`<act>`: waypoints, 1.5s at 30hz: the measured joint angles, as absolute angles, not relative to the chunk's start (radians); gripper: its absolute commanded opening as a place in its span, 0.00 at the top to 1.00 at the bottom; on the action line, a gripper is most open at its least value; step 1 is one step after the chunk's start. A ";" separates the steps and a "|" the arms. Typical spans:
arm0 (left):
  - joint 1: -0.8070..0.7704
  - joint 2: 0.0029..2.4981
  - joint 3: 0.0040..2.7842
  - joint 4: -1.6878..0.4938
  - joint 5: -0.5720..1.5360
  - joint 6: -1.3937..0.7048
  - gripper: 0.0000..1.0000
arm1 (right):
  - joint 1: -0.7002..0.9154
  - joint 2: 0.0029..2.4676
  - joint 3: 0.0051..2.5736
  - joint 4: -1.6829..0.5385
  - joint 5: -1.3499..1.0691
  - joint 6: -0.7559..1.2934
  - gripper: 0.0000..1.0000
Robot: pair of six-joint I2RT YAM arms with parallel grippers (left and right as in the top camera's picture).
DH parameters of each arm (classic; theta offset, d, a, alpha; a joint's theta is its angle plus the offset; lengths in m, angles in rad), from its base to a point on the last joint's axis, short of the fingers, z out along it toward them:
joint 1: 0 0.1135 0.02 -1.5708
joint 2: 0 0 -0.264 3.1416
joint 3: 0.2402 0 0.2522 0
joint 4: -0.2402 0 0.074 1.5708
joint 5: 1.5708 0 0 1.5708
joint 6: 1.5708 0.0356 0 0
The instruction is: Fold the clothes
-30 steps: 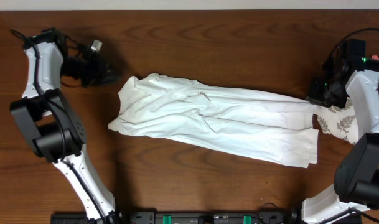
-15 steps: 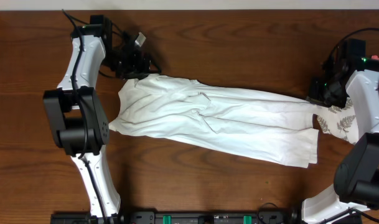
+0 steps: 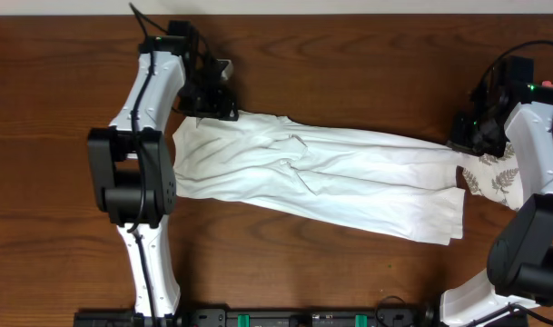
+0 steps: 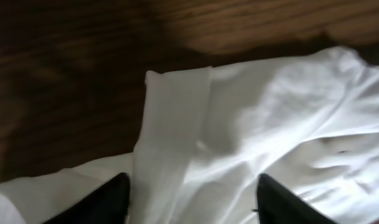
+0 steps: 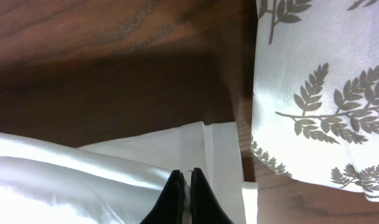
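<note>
- One white T-shirt [image 3: 321,177] lies stretched left to right across the table [image 3: 349,54].
- Over its far-left corner the left gripper [image 3: 214,102] hovers, jaws apart.
- At its right edge the right gripper [image 5: 184,180] is clamped on the fabric, beside a leaf-print cloth [image 3: 494,174].

The overhead view is sharp and evenly lit from above, with only short, soft shadows on the wooden table [image 3: 349,54]. The white T-shirt [image 3: 321,177] is very bright, and its folds look faint. The left wrist view is dim and blurred all over. The right wrist view is clearer. There a broad shadow darkens the wood, and the leaf-printed cloth [image 5: 320,93] glares slightly.
</note>
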State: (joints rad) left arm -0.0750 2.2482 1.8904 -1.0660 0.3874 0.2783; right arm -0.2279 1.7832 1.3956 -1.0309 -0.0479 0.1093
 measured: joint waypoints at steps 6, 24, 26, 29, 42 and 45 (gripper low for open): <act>-0.079 2.248 1.885 -1.060 0.298 0.282 0.81 | -0.228 1.783 1.396 -1.031 -0.048 0.109 0.99; -0.079 2.103 1.863 -1.119 0.123 0.232 0.94 | -0.228 1.783 1.396 -1.021 -0.048 0.109 0.99; -0.079 2.041 1.864 -1.145 0.111 0.228 0.94 | -0.228 1.783 1.396 -1.019 -0.048 0.109 0.99; -0.079 1.983 1.864 -1.190 0.097 0.209 0.94 | -0.228 1.783 1.396 -1.019 -0.048 0.109 0.99; -0.085 2.001 1.708 -1.100 0.105 0.193 0.83 | -0.228 1.783 1.396 -1.028 -0.048 0.109 0.99; -0.104 2.001 1.708 -1.055 0.105 0.196 0.66 | -0.228 1.783 1.396 -1.028 -0.048 0.109 0.99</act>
